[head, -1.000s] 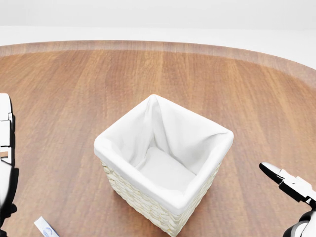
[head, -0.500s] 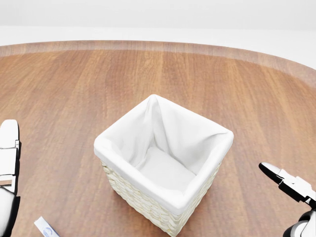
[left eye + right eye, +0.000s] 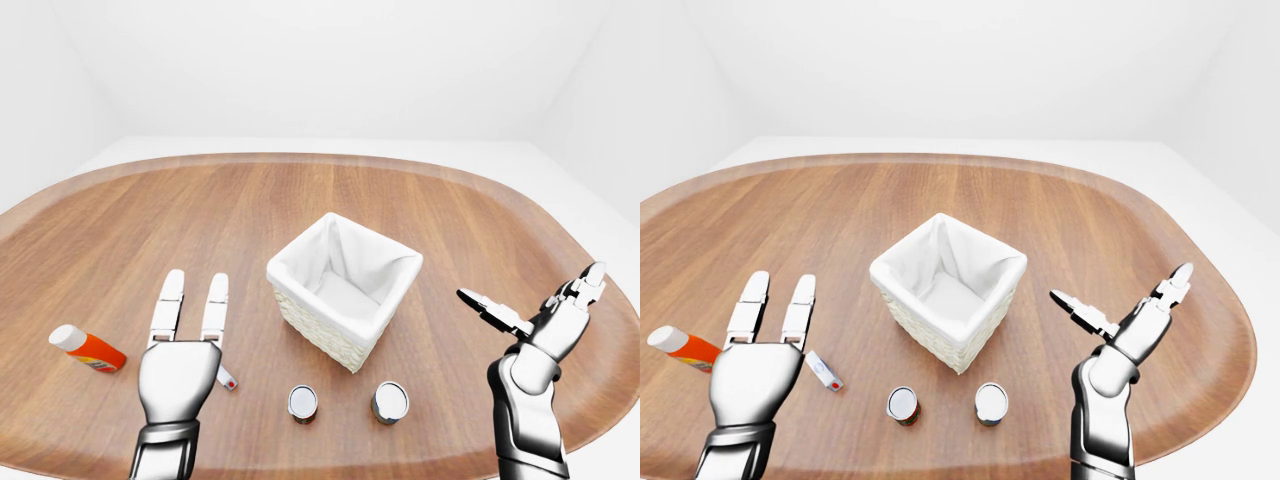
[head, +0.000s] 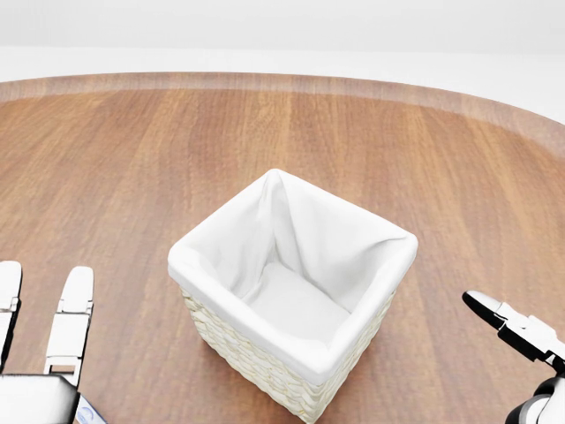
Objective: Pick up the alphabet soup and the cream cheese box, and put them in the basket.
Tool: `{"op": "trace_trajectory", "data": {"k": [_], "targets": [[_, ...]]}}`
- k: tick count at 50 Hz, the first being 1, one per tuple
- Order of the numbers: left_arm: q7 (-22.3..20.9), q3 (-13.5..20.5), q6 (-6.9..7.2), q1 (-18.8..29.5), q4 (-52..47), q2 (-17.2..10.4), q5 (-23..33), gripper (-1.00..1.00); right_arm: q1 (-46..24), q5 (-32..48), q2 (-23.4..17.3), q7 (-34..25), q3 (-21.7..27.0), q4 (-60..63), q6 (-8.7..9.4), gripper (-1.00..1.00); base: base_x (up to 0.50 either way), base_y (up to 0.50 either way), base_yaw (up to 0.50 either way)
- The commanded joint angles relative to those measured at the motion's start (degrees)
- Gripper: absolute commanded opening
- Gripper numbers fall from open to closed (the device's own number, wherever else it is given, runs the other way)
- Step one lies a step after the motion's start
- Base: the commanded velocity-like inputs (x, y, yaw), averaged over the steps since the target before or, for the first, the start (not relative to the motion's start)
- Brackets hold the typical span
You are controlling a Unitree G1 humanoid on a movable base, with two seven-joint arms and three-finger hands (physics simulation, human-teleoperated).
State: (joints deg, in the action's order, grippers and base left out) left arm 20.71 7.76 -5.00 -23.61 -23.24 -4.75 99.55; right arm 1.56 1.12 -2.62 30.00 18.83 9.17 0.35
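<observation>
Left of basket [image 4: 291, 291], left hand [image 3: 178, 375] now lower, flatter; both hands' fingers [image 3: 170, 300] spread, empty.

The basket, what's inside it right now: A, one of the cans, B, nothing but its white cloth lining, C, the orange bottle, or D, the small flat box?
B: the basket shows only its white lining in the head view, while the two cans, the orange bottle and the small flat box all lie on the table outside it.
</observation>
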Motion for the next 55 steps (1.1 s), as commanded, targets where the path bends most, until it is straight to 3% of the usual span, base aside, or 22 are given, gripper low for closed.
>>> {"op": "trace_trajectory", "data": {"k": [1, 7, 10, 12, 18, 30, 38, 45, 46, 53, 55], "targets": [[4.80, -3.43, 0.00, -1.15, 6.47, -1.85, 2.06, 1.00, -0.08, 0.06, -0.02, 0.00, 0.01, -0.38, -0.28, 1.00, 0.00, 0.00, 0.00], [6.97, -5.76, 0.00, -0.66, 10.72, -3.15, 2.70, 1.00, 0.03, 0.03, 0.00, 0.00, 0.03, 0.32, 0.32, 1.00, 0.00, 0.00, 0.00], [7.60, -6.53, 0.00, -0.56, 12.03, -3.68, 2.64, 1.00, -0.15, 0.10, -0.05, 0.00, 0.01, -0.66, -0.48, 1.00, 0.00, 0.00, 0.00], [8.01, -6.94, 0.00, -0.48, 12.72, -3.97, 2.69, 1.00, 0.04, 0.06, 0.00, 0.00, -0.03, 0.24, 0.23, 1.00, 0.00, 0.00, 0.00], [9.29, -8.52, 0.00, -0.20, 16.33, -5.04, 2.73, 1.00, -0.08, 0.03, -0.03, 0.00, -0.01, -0.39, -0.31, 1.00, 0.00, 0.00, 0.00], [9.29, -9.95, 0.10, 0.55, 21.06, -6.46, 1.55, 1.00, -0.17, 0.15, -0.12, 0.00, -0.12, -0.83, -0.57, 1.00, 0.00, 0.00, 0.00], [9.29, -10.35, 0.73, 1.54, 23.74, -7.14, 0.41, 1.00, -0.08, 0.20, -0.06, 0.00, -0.15, -0.26, -0.01, 1.00, 0.00, 0.00, 0.00], [9.29, -10.90, 1.25, 2.99, 29.04, -7.57, -0.22, 1.00, -0.18, 0.18, -0.11, 0.00, -0.15, -0.92, -0.58, 1.00, 0.00, 0.00, 0.00], [9.29, -10.58, 0.80, 3.39, 29.98, -7.73, -1.49, 1.00, -0.08, 0.17, -0.08, 0.00, -0.16, -0.39, -0.13, 1.00, 0.00, 0.00, 0.00], [9.29, -10.48, 1.08, 3.73, 31.44, -8.27, -2.63, 1.00, -0.07, 0.28, -0.02, 0.00, -0.12, -0.57, -0.36, 1.00, 0.00, 0.00, 0.00], [9.29, -10.45, 1.94, 4.47, 33.05, -8.26, -2.35, 1.00, 0.04, 0.29, 0.02, 0.00, -0.13, -0.18, -0.08, 1.00, 0.00, 0.00, 0.00]]}}
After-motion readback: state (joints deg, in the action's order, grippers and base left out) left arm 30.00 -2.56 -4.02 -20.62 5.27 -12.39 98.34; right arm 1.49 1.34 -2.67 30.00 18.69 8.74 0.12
